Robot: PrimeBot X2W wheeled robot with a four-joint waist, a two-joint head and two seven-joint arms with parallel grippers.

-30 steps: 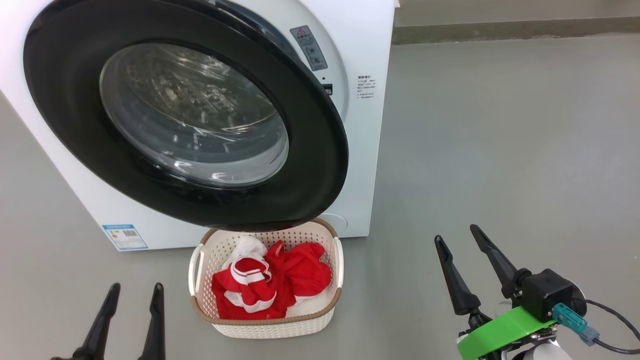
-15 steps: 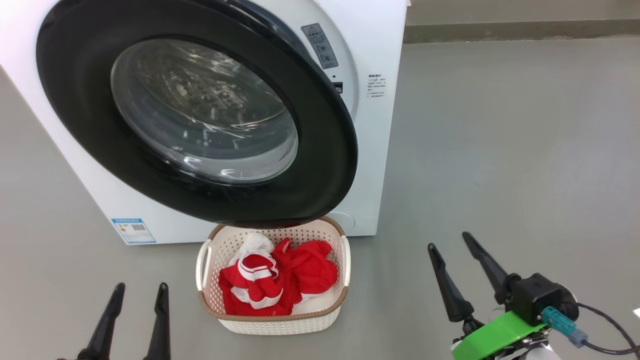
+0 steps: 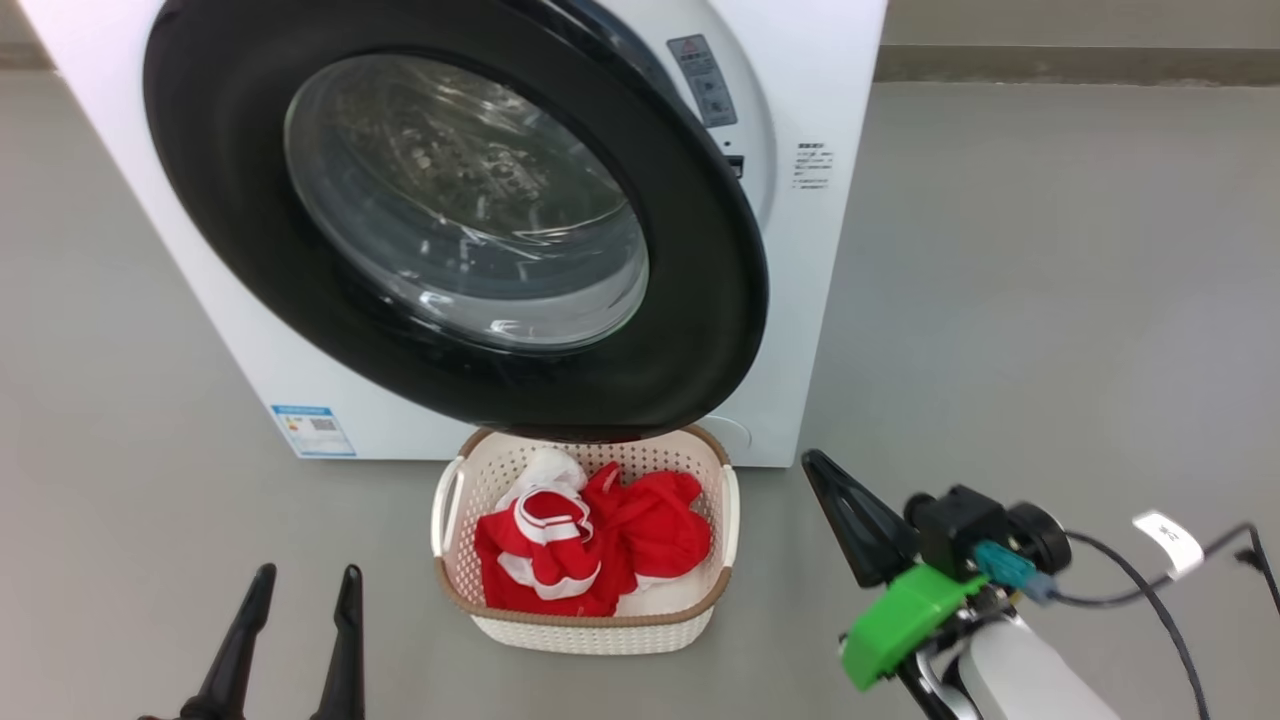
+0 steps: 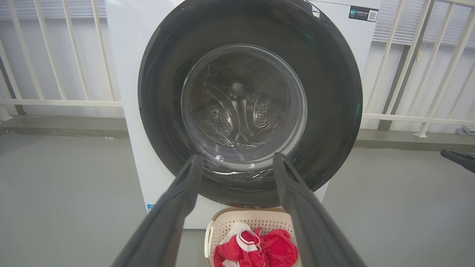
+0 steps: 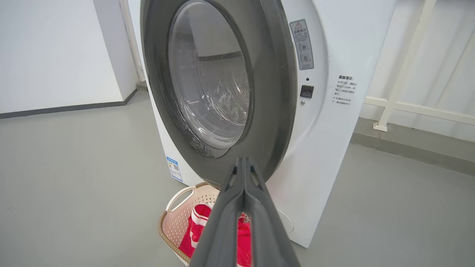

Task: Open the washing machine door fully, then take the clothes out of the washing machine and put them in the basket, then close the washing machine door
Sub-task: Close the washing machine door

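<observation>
The washing machine (image 3: 825, 300) is white, and its black-rimmed door (image 3: 715, 300) stands ajar, its right edge off the front with the latch hole (image 5: 307, 91) exposed. Through the door glass (image 4: 243, 107) I see the steel drum. The cream basket (image 3: 590, 628) sits on the floor under the door, holding the red clothes (image 3: 600, 545) and a white piece (image 3: 545, 470). At the lower left my left gripper (image 3: 307, 575) is open and empty, short of the basket. My right gripper (image 3: 830, 480) is shut on nothing, right of the basket; its fingertips (image 5: 243, 163) point at the door's lower edge.
Grey floor lies all around. A white railing (image 4: 408, 63) runs behind the machine and a white wall (image 5: 55, 52) stands to its left. A black cable with a white tag (image 3: 1165, 540) trails from my right wrist. The right gripper's tip (image 4: 458, 159) enters the left wrist view.
My right gripper has gone from open to shut and has turned and shifted left. The head camera has moved, sliding the whole scene rightward. Door, basket and clothes stay put.
</observation>
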